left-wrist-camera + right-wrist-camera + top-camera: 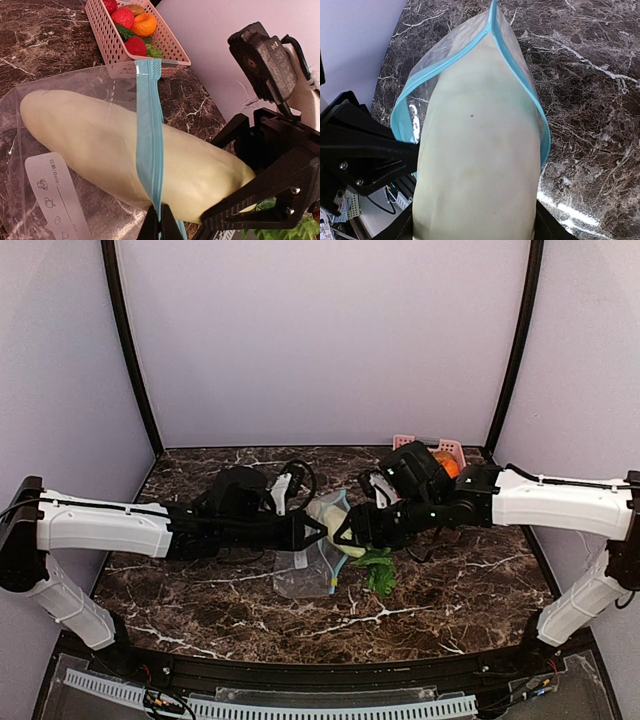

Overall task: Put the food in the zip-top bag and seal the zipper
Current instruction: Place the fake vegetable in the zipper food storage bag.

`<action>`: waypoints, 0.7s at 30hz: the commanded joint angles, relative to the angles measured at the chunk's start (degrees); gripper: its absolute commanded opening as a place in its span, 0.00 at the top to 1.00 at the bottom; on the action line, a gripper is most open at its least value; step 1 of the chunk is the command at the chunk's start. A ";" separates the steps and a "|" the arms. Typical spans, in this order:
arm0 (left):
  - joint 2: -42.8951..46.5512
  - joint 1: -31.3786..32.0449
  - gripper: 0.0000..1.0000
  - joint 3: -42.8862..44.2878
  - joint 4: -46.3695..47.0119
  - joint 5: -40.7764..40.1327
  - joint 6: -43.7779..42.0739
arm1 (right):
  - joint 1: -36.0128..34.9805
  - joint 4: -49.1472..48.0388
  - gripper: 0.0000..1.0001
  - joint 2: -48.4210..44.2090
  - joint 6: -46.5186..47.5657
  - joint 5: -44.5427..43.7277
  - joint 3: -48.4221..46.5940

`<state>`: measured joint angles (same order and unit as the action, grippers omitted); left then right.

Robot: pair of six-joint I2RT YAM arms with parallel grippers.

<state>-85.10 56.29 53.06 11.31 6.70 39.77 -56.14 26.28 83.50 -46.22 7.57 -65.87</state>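
Note:
The pale whitish-green gourd lies with its far half inside the clear zip-top bag, which rests on the marble table. My left gripper is shut on the bag's teal-blue zipper strip and holds the mouth open. My right gripper is shut on the gourd's near end. The zipper rim loops round the gourd. The gourd's leafy green top sticks out beside the bag. The bag's label patch faces up.
A pink basket at the back right of the table holds several toy fruits and vegetables, among them a slim dark-green piece and a knobbly green piece. Both grippers are close together at mid-table.

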 commanded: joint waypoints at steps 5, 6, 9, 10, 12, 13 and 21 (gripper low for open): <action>0.62 1.54 0.99 -0.22 5.28 3.62 2.07 | 0.80 -6.58 0.53 4.14 -0.18 2.15 -2.75; 0.59 1.63 0.99 -0.08 5.38 3.72 2.24 | 0.98 -6.79 0.53 4.65 -0.17 2.52 -2.85; 0.82 1.94 0.99 0.09 5.83 3.86 2.56 | 1.25 -7.32 0.52 6.21 -0.05 3.28 -3.14; 0.90 1.92 0.99 0.07 6.00 3.81 2.69 | 1.40 -7.60 0.52 6.58 -0.14 3.51 -3.14; 0.97 1.89 0.99 0.03 5.93 3.73 2.73 | 1.64 -8.27 0.51 7.09 -0.19 4.09 -3.05; 0.98 1.91 0.99 0.03 5.66 3.25 2.76 | 1.65 -8.53 0.49 7.11 -0.12 4.24 -3.04; 1.65 1.85 0.99 -1.46 1.26 -1.88 4.30 | 1.84 -8.03 0.28 4.48 1.27 3.26 -1.53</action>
<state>-85.06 57.25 53.06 14.94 5.96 42.96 -54.92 22.44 90.21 -45.65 11.55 -66.87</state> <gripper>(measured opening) 0.008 0.679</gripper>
